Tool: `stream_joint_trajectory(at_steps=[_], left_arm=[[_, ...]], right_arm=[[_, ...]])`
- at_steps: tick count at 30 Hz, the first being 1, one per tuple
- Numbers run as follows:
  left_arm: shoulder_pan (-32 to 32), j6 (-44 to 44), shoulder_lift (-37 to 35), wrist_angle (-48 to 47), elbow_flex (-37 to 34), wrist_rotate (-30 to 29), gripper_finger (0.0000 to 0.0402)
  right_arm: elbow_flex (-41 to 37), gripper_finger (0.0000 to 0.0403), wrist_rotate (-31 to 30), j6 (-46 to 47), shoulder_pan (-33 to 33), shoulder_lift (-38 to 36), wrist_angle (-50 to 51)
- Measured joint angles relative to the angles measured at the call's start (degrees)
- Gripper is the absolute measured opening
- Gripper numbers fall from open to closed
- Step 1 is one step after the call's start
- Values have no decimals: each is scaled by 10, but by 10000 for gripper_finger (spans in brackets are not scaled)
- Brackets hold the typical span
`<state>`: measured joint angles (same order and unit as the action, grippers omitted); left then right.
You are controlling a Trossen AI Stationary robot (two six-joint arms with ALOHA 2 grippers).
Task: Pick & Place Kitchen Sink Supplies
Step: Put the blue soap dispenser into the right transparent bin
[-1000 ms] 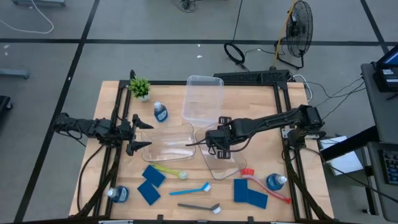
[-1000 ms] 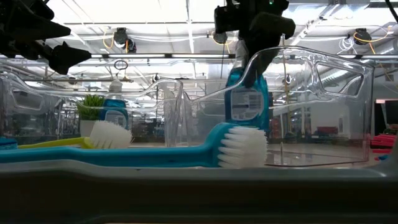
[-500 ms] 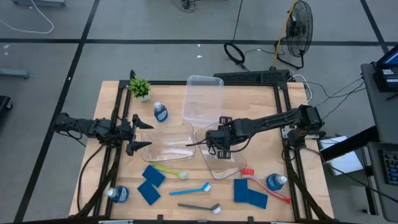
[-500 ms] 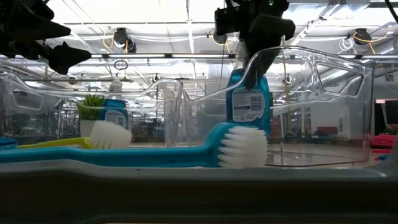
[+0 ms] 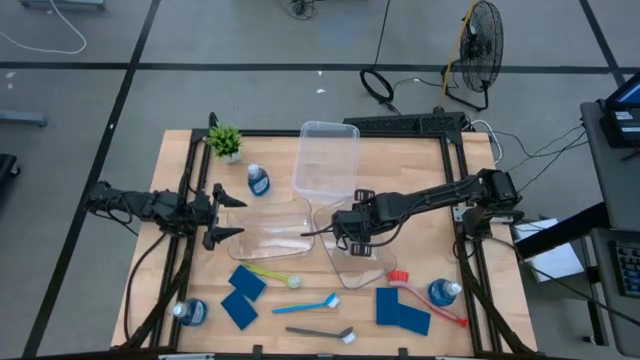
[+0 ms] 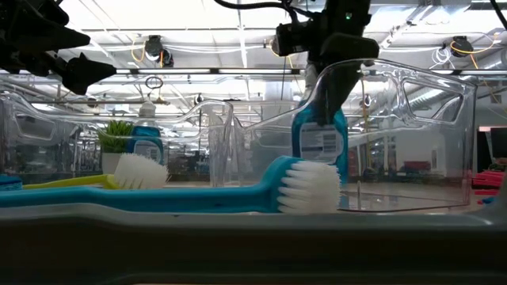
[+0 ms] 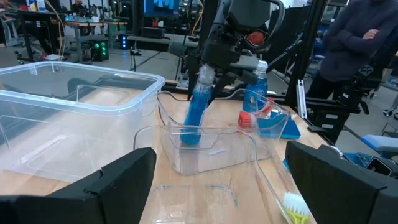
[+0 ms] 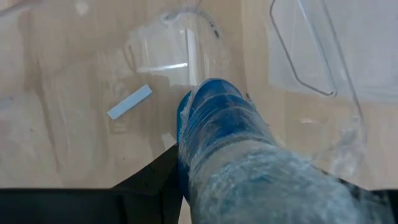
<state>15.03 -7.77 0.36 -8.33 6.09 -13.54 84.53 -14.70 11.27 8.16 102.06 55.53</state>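
Observation:
My right gripper [image 5: 351,230] is shut on a clear blue-liquid bottle [image 6: 318,136] inside the clear bin [image 5: 372,262] right of the table's middle. The low view hides the bottle's base behind a brush head. My left gripper [image 5: 230,216] waits open over the left end of another clear bin [image 5: 270,228]. Three more bottles stand on the table: one [image 5: 258,180] by the plant, one [image 5: 190,312] near left, one [image 5: 443,293] near right. Blue sponges [image 5: 246,283] [image 5: 400,312] lie flat. The yellow-green [image 5: 270,272], light-blue [image 5: 305,302], dark-grey [image 5: 318,333] and red [image 5: 428,302] brushes lie along the near edge. My right gripper pinches the bottle by its upper body, below the neck, with the fingers [image 7: 219,62] coming from above and pointing down. The bottle hangs tilted below them, its lower end [image 7: 189,138] down inside the bin. Whether that end rests on the bin's floor, I cannot tell.
A third clear bin [image 5: 327,158] lies at the far middle, a small green potted plant [image 5: 225,141] at the far left corner. A person [image 7: 367,43] stands beyond the table in the left wrist view. Bare wood shows along the table's right side [image 5: 470,260].
My right gripper has come down a little, and the bottle in it has sunk lower into the bin while staying tilted. The hold has not changed.

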Motion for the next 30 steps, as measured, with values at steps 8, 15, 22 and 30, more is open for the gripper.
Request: stream_joint_trajectory(at_steps=[8, 15, 22, 30], left_arm=[[0, 0, 0, 0, 0, 0, 361], [0, 0, 0, 0, 0, 0, 361], [0, 0, 0, 0, 0, 0, 361], [0, 0, 0, 0, 0, 0, 361]], right_arm=[[0, 167, -1, 0, 0, 0, -10], [0, 167, 0, 18, -2, 0, -11], [0, 184, -1, 50, -3, 0, -11], [0, 228, -5, 52, -4, 0, -11]])
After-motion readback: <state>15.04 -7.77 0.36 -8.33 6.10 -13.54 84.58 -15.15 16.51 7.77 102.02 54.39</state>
